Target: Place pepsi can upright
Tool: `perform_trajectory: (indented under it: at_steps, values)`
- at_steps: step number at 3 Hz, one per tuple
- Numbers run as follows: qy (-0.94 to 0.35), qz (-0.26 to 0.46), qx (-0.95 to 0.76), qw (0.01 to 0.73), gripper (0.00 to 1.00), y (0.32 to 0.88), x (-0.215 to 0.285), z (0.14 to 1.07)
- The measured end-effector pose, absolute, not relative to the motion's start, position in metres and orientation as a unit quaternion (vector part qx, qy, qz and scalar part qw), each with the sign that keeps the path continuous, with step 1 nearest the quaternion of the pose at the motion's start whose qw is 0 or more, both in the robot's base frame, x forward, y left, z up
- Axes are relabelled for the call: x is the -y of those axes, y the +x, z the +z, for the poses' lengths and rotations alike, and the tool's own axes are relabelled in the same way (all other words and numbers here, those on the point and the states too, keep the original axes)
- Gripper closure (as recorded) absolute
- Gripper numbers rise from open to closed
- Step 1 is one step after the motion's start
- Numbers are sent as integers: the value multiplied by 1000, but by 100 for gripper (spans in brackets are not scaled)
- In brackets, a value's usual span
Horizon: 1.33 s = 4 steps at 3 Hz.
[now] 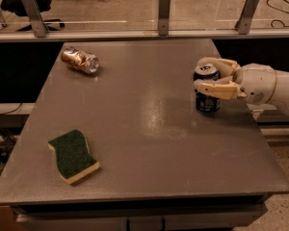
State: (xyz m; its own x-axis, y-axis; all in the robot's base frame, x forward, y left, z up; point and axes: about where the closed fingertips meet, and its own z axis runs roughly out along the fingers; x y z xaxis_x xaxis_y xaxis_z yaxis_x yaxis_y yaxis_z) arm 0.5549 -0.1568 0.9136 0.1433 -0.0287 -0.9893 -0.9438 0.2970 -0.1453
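Note:
The pepsi can [207, 102], dark blue with a silver top, stands upright on the grey table [144, 129] near its right edge. My gripper [199, 74] reaches in from the right. Its two cream fingers [216, 89] sit on either side of the can's upper part, opening to release it. The can's base appears to rest on the tabletop. The white arm extends off the right side of the view.
A copper-brown can [80, 60] lies on its side at the far left of the table. A green and yellow sponge [73, 155] lies at the front left. A rail with metal posts [164, 6] runs behind the table's far edge.

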Motion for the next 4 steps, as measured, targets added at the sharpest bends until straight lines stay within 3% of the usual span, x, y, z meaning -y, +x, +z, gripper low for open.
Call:
perform_trajectory:
  at_steps: [1, 2, 4]
  values:
    - [-463, 384, -518, 609, 12, 548, 160, 907]
    - [-464, 382, -516, 611, 0, 542, 167, 902]
    - [-478, 324, -554, 600, 0, 533, 215, 911]
